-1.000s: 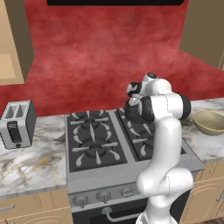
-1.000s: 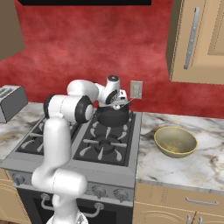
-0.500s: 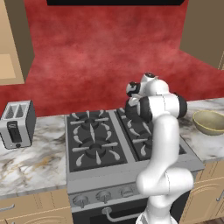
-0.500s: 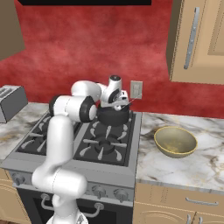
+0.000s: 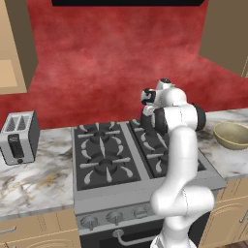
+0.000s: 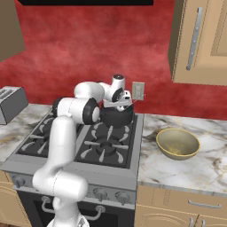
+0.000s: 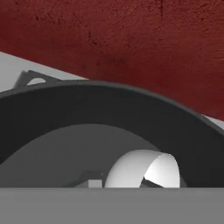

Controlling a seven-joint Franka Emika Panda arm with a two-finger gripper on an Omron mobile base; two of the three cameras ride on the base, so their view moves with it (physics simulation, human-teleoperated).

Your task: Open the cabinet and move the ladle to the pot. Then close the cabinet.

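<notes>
The dark round pot [image 6: 117,116] stands on the stove's back right burner; the arm partly hides the pot [image 5: 147,119] in the left base view. My gripper [image 6: 120,101] hangs right above its rim, shut on the ladle's rounded bowl. Looking along the hand, the ladle's pale rounded bowl [image 7: 141,170] shows low against the pot's black wall [image 7: 131,111]. The tan cabinet [image 6: 201,42] with its long silver bar handle [image 6: 193,37] hangs at the upper right; its door is shut.
A yellowish bowl [image 6: 177,142] rests on the marble counter right of the stove [image 6: 106,148]. A silver toaster [image 5: 18,136] stands on the counter at the left. Another tan wall cabinet [image 5: 14,46] hangs at the upper left. A wall outlet [image 6: 138,91] is behind the pot.
The hand has shifted a little to the right above the pot, still holding the ladle. The pot has moved a little to the right too.
</notes>
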